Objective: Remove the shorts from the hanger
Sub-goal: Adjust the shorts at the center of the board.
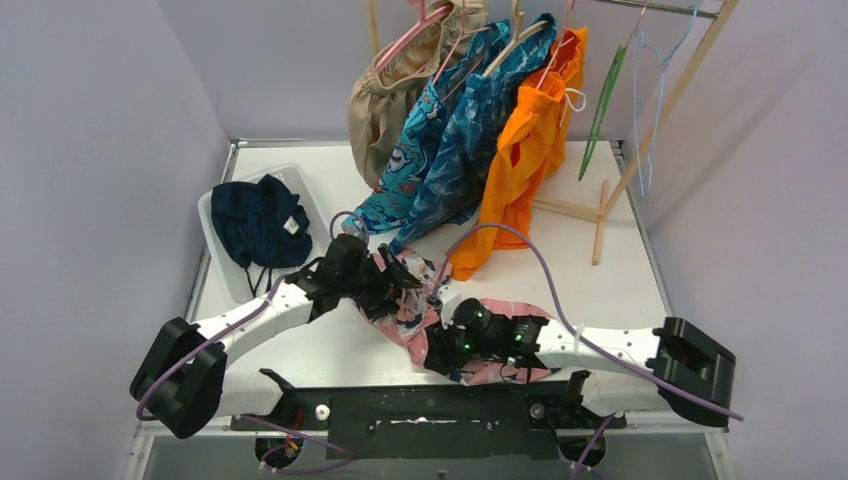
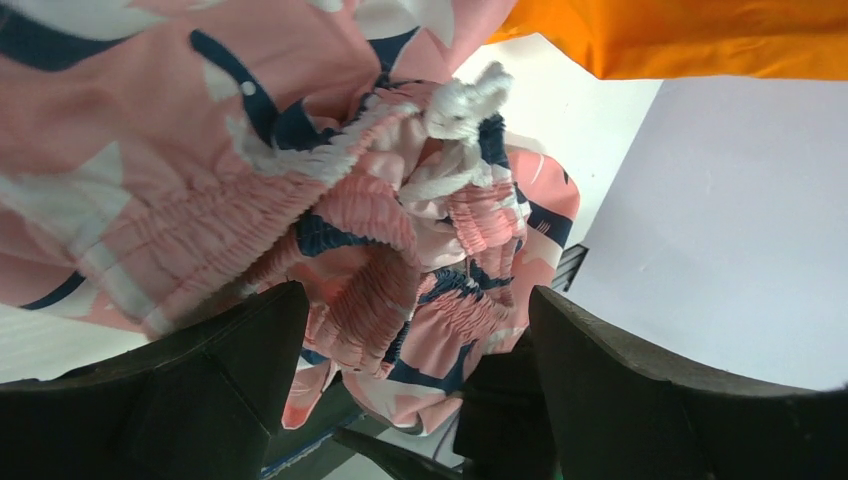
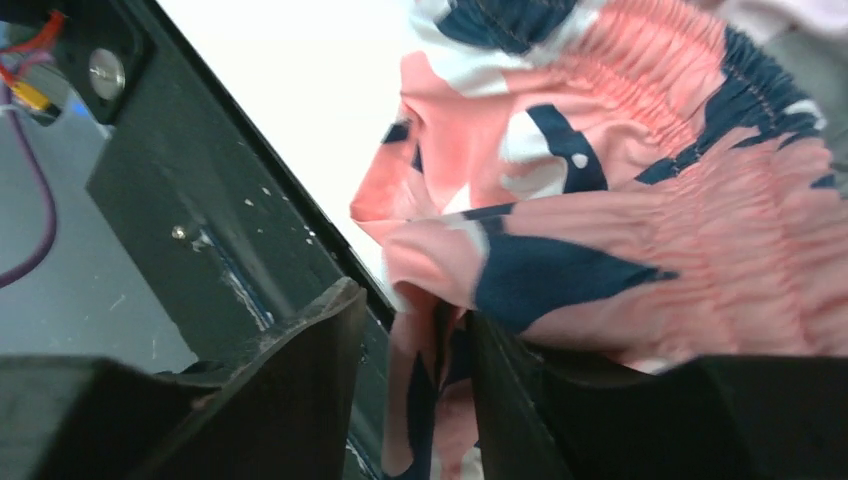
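White worktop (image 1: 610, 285), pale walls (image 1: 90, 150), pink shorts (image 1: 415, 310) crumpled at front edge — left gripper (image 2: 415, 300) open, right gripper (image 3: 410, 310) opening around a fold.

Table (image 1: 620, 290) free at right; hanging shorts (image 1: 470, 130), bin (image 1: 213, 212) (left) and pink shorts (image 1: 412, 314) block elsewhere

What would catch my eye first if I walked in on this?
The pink shark-print shorts, crumpled at the near middle of the table, with the left claw open around their waistband and the right claw opening around an edge. Behind them hanging shorts, tan through orange, crowd a rack; navy shorts lie in a bin at left.
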`<move>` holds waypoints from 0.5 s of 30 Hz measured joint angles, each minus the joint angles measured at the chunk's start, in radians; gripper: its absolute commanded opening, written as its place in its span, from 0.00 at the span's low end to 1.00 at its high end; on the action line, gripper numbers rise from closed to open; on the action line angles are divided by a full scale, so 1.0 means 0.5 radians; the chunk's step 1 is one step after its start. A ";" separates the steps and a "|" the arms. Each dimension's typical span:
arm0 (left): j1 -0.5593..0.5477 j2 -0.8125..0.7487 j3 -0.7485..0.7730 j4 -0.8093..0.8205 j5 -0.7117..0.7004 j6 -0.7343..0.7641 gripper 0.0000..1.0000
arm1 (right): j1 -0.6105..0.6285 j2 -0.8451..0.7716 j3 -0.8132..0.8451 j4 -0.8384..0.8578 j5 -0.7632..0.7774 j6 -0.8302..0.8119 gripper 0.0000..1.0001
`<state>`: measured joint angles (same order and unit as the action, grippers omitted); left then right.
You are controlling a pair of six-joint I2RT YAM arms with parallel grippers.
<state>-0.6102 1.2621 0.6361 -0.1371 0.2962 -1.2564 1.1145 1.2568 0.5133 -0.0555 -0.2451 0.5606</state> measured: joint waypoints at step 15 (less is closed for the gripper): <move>-0.075 0.058 0.112 -0.101 -0.123 0.124 0.82 | -0.221 -0.764 0.214 -0.683 1.142 0.563 0.61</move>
<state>-0.6476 1.2911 0.6922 -0.1875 0.2348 -1.1946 1.0039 0.8749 0.6205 -0.3969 0.3260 0.8421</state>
